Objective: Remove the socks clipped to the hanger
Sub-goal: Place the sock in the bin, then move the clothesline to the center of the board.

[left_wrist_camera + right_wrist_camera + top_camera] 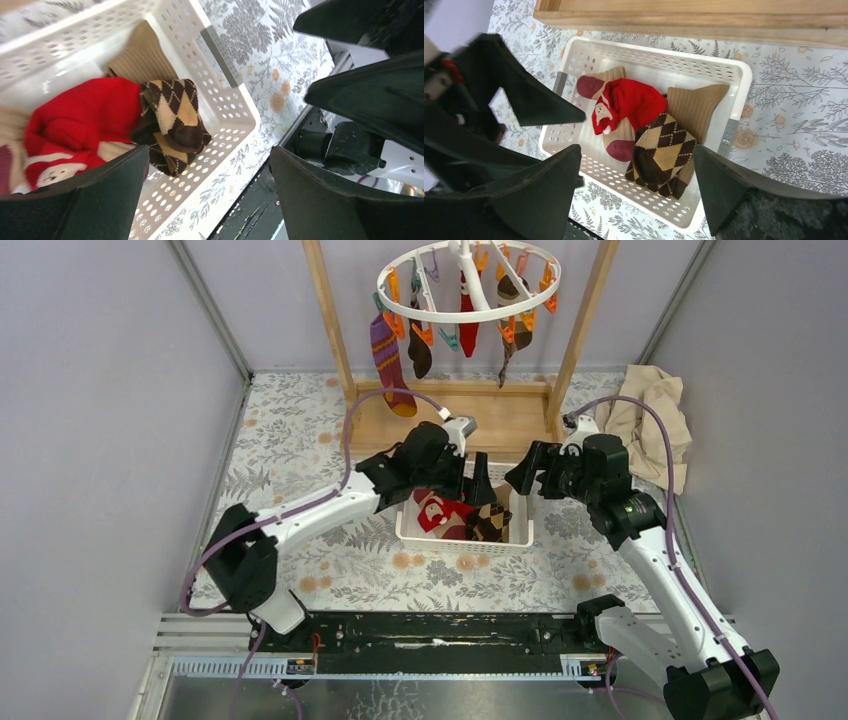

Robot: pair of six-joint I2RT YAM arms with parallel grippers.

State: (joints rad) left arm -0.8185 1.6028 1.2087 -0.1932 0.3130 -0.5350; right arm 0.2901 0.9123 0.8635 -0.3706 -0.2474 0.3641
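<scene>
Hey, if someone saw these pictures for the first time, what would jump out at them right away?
The white hanger at the top centre, with a few socks dangling from bright clips, the purple-orange striped one on its left. Below it, a white basket on the floral table holds a red sock and a brown argyle sock. The left gripper and right gripper hover open over it.

robot lab test cell, dressed as home laundry corner. plain grey walls (100, 440) on metal corner posts (212, 315) box in small table. left arm (320, 510) and right arm (650, 550) bolted to black rail (430, 632), purple cables (346, 440) trailing. home props: floral tablecloth (300, 440), wooden rack (330, 310), hanger (470, 315) with socks (388, 360), white basket (465, 540).
</scene>
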